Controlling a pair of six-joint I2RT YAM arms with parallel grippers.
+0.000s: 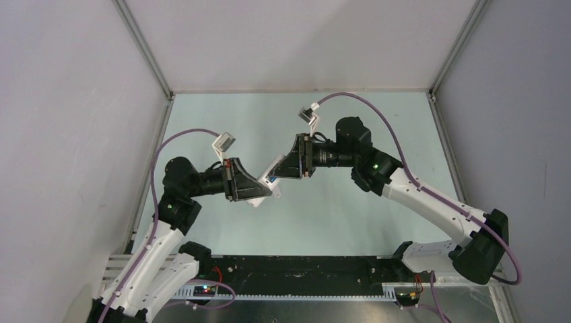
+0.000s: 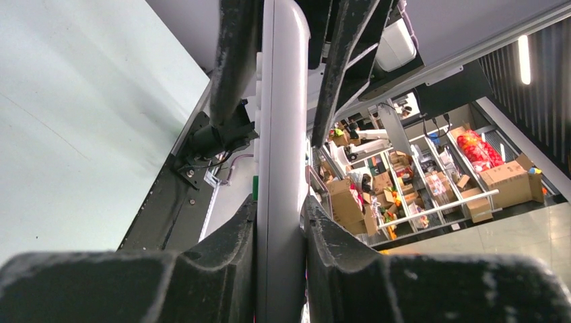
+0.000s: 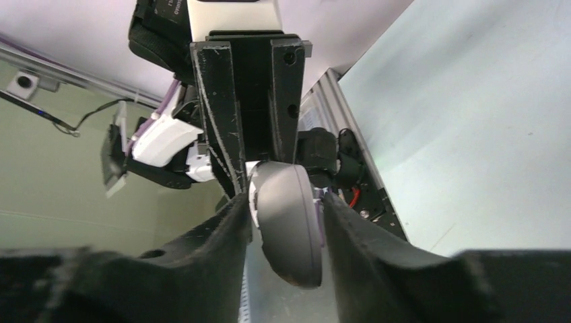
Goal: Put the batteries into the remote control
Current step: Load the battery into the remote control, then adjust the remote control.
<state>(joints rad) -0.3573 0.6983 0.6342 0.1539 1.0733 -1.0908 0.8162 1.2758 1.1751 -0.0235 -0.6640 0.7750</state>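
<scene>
- The remote control (image 1: 274,168) is off the counter (image 1: 377,121), held in the air between the two arms. Its long axis slants from the left arm (image 1: 176,180) up and across toward the right arm (image 1: 363,161).
- The left jaws are narrow and clamped on the remote's broad front and back at the end nearer that arm. In the left wrist view the white body (image 2: 283,134) runs straight away from them, edge-on.
- The right jaws stand about half closed at the remote's other end. In the right wrist view they press on both sides of a dark rounded shape (image 3: 289,235). I take this for the remote's far end in shadow (the colour does not match, so it is a judgement).
- The coming move turns on this: each arm has one end of the remote, and the right jaws meet it end-on. Any slide or pull would likely run along the long axis.
- The top view shows a blue fleck (image 1: 271,180) against the remote, just beneath the right jaws. It may be one of the batteries, but it is too small to tell. No view shows the grey-brown one.
- Only the top view shows the slant and which arm has which end, and only the wrist views show the contact. No view shows the remote's face.
</scene>
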